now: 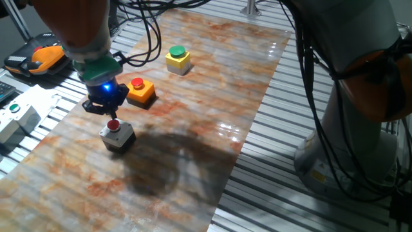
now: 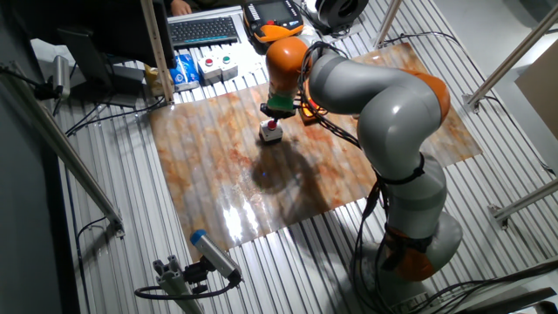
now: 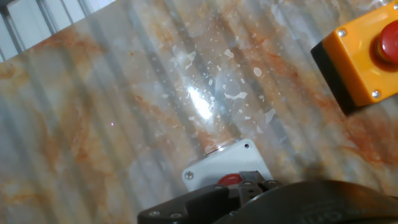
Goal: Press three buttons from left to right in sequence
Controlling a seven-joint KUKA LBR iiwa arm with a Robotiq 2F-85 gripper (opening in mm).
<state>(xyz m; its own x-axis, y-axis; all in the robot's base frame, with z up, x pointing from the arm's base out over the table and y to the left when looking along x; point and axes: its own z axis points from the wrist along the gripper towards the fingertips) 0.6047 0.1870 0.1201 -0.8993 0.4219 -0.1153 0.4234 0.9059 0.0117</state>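
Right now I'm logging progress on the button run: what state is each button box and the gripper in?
Grey button box: upright on the table, gripper right over its red cap; contact can't be confirmed.
Orange button box: upright, untouched, nothing over its red cap.
Yellow button box: upright, untouched, green cap clear.
Gripper: low above the grey box; fingers fully shut, holding nothing.

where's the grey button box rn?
In one fixed view the grey button box sits on the marbled board, lower left, directly under the tool. The orange button box is its nearest neighbour, just beyond it.
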